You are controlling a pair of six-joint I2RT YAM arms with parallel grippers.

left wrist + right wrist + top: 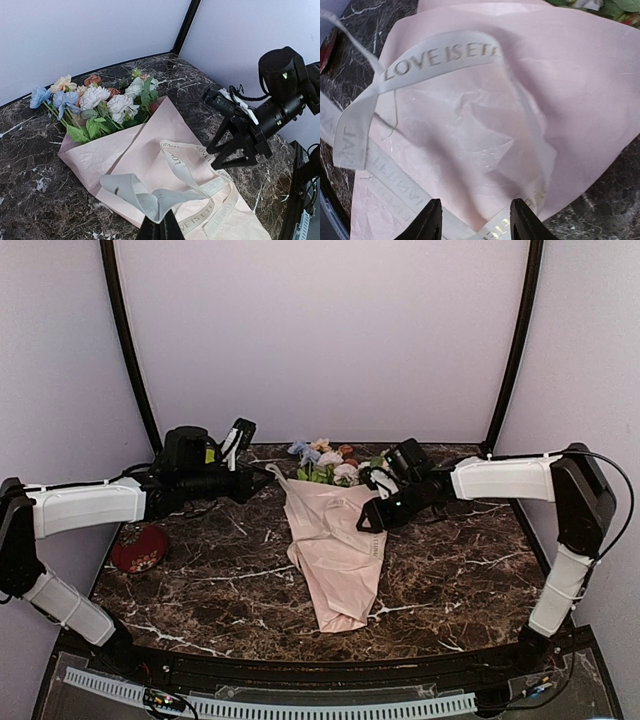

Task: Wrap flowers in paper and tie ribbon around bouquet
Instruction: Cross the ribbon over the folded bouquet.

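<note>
Your left gripper (160, 226) pinches the ribbon (175, 165) end while the right gripper (475, 217) hangs parted and empty; pulling hard could slide the loose loop off the bouquet (125, 145).

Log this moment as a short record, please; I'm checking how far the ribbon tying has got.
flowers: wrapped in the pink paper, blooms out at the far end
position: lying flat on the marble table
ribbon: looped loosely over the paper, not tied
left claw: shut on the ribbon
right claw: open above paper and ribbon, holding nothing
other: red round item near the table's left edge
</note>
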